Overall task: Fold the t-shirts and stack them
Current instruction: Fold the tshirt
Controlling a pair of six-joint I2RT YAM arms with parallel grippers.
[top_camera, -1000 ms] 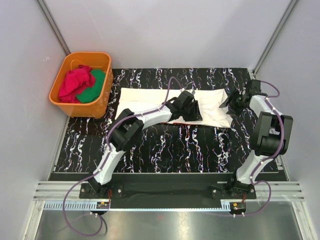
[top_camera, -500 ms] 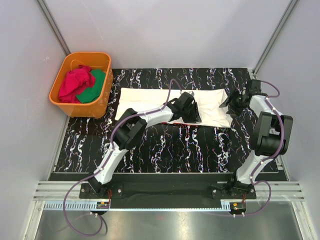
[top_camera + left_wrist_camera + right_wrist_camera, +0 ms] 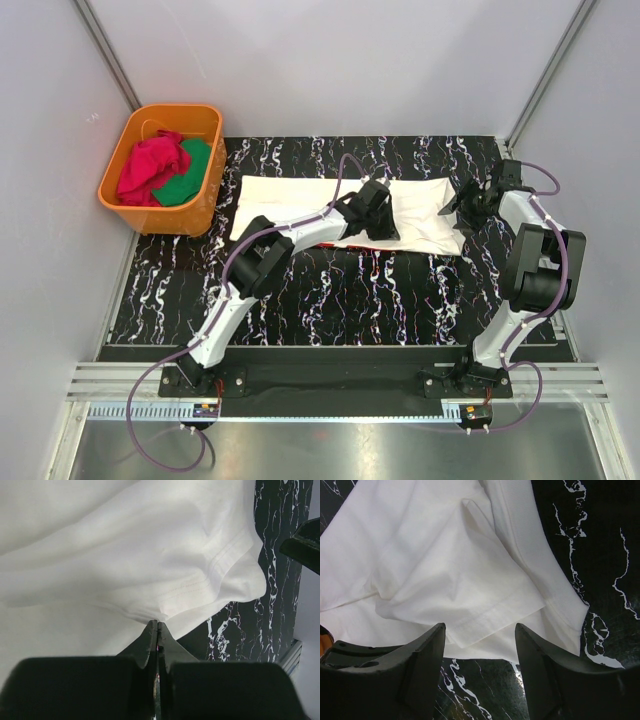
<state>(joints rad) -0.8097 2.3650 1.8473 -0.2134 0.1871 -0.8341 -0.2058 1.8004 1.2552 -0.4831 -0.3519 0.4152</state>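
Observation:
The cream-white t-shirt point(image 3: 300, 195) lies spread across the far middle of the black marbled mat. Its chest print does not show. My left gripper point(image 3: 385, 228) rests on the shirt's near edge at mid-length. In the left wrist view the gripper point(image 3: 158, 625) is shut on a pinched fold of the white t-shirt point(image 3: 125, 555). My right gripper point(image 3: 466, 206) is open at the shirt's right end. In the right wrist view the gripper point(image 3: 480, 637) has its fingers on either side of a hemmed sleeve point(image 3: 485, 605). A crumpled red cloth point(image 3: 150, 165) lies in the tub, and no script shows on it.
The orange tub point(image 3: 205, 205) stands at the far left and also holds a green cloth point(image 3: 188, 182). A thin red sliver point(image 3: 366, 247) shows at the white shirt's near edge. Grey walls close in the left, right and far sides. The mat point(image 3: 330, 300) lies under the shirt.
My left gripper has shifted slightly left and away from me, closing on the white cloth. The right arm has not moved.

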